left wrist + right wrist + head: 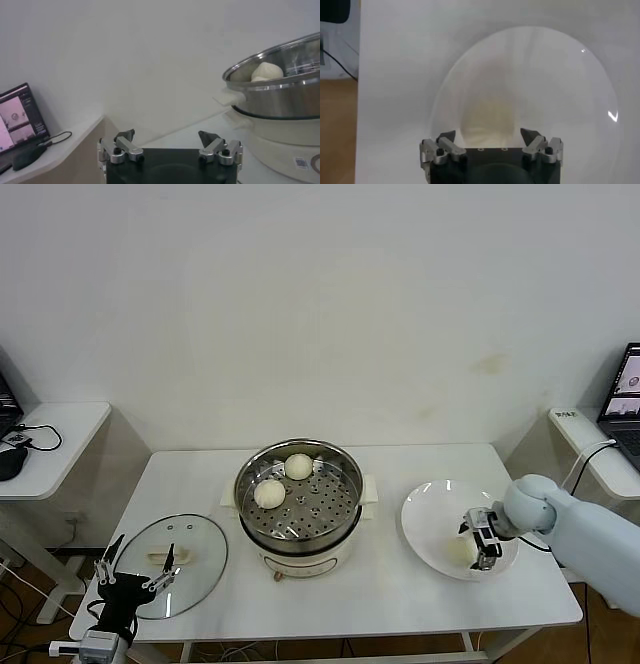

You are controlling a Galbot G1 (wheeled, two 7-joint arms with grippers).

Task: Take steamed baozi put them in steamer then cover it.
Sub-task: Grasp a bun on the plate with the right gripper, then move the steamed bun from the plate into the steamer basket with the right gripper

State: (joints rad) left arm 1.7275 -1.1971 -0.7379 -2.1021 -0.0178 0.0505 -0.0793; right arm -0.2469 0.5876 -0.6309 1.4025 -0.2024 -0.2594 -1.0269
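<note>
The steel steamer point(298, 499) stands mid-table on its white base, with two off-white baozi point(269, 493) point(299, 466) on the perforated tray. Only one more baozi point(461, 550) shows, on the white plate point(430, 514) at the right. My right gripper point(484, 546) is down on the plate, open, with that baozi point(487, 117) between its fingers in the right wrist view. The glass cover point(190, 569) with its cream handle point(163, 559) lies flat at the table's front left. My left gripper point(135, 572) hangs open and empty by the cover's near edge.
Side tables stand at both sides: the left one point(50, 444) holds cables and a dark device, the right one holds a laptop point(625, 399). The left wrist view shows the steamer's wall point(280, 97), a baozi point(267, 71) inside it and a screen point(17, 120).
</note>
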